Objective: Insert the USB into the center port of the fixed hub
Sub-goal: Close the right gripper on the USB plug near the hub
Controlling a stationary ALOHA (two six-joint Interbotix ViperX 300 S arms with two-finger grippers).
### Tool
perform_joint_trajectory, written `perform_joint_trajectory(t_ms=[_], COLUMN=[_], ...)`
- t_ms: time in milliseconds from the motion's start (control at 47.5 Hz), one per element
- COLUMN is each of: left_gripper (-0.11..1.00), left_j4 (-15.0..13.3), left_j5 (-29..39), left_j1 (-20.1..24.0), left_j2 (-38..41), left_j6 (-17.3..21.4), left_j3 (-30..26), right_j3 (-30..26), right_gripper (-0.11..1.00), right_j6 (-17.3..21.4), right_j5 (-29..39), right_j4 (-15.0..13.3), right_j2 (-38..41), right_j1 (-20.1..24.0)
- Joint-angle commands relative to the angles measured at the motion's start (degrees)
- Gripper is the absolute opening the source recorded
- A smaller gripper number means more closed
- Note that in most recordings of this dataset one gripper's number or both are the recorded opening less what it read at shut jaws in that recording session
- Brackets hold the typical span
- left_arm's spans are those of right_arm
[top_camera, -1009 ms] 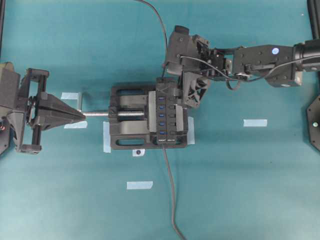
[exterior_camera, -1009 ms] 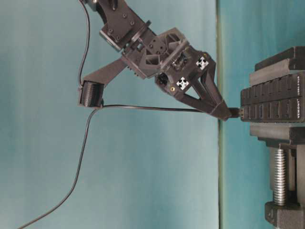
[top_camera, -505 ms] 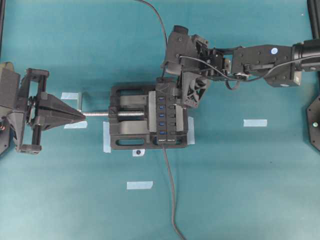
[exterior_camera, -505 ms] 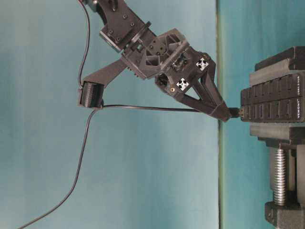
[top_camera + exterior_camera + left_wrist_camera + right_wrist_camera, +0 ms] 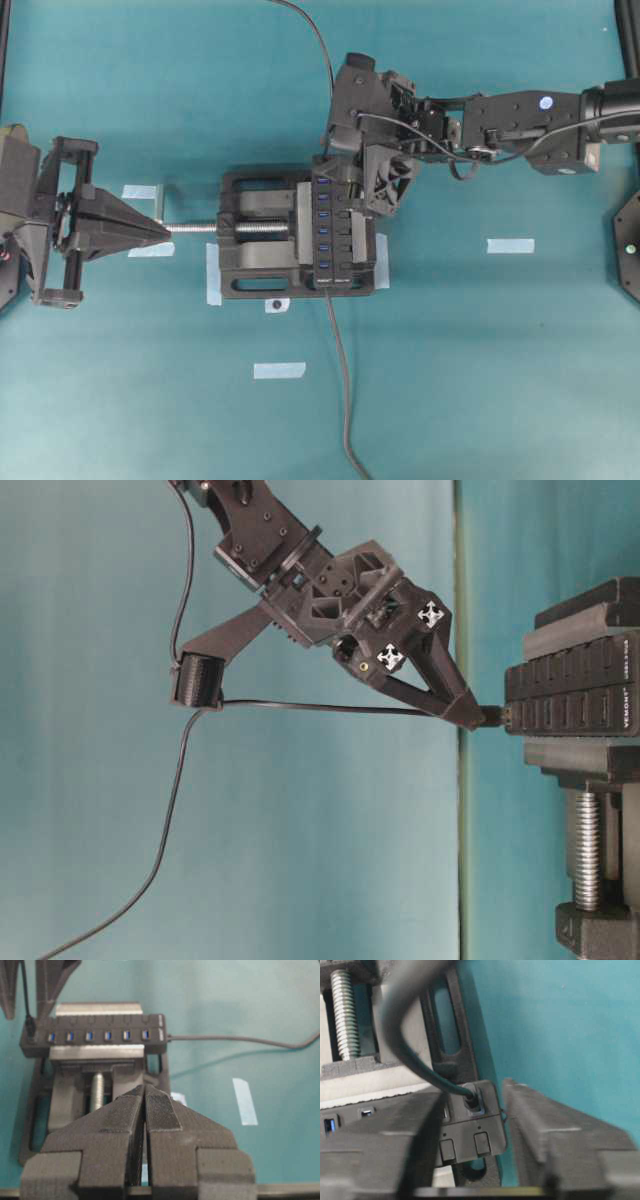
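Observation:
The fixed hub (image 5: 335, 230) is clamped across a black vise (image 5: 255, 245), its blue sockets in a row. The USB (image 5: 472, 1101) sits in the hub's end socket, seen also from the left wrist as the USB (image 5: 31, 1025); its thin cable (image 5: 310, 707) runs past the right hand and off the far table edge. The center port (image 5: 89, 1036) is bare. My right gripper (image 5: 348, 188) hangs over that end of the hub, its jaws standing apart on either side of the plug without touching it. My left gripper (image 5: 160, 230) is shut and empty, at the vise's screw handle.
The vise's silver screw (image 5: 200, 228) points at the left gripper. The hub's own lead (image 5: 340, 380) trails to the near table edge. Tape strips (image 5: 510, 245) (image 5: 279, 370) mark the teal mat.
The right gripper's jaws have drawn closer together around the plug, and the hand has shifted slightly. The plug stays in the end socket. The left arm has not moved.

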Motion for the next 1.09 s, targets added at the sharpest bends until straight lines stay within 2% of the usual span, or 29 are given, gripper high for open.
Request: perform_joint_trajectory(t_ms=[0,231,336,1073], left_gripper=[0.00,0.00,0.00,0.00], left_j4=[0.09,0.00,0.09,0.09], left_j5=[-0.44,-0.44,-0.53,-0.53], left_j1=[-0.09,-0.09,0.00,0.00], left_j2=[-0.09,-0.09,-0.09,-0.09], left_j6=[-0.09,-0.09,-0.18,-0.18], left_j3=[-1.49,-1.41,-1.41,-1.41], right_j3=[-0.97,-0.79,-0.79,-1.49], right_gripper=[0.39,0.16,0.10,0.09], right_j6=[0.09,0.00,0.09,0.44], right_j5=[-0.44,-0.62,-0.70,-0.18], right_j4=[-0.09,-0.09,-0.09,-0.09], right_j2=[-0.79,-0.79,-0.79,-1.41], right_j1=[0.18,0.70,0.79,1.23])
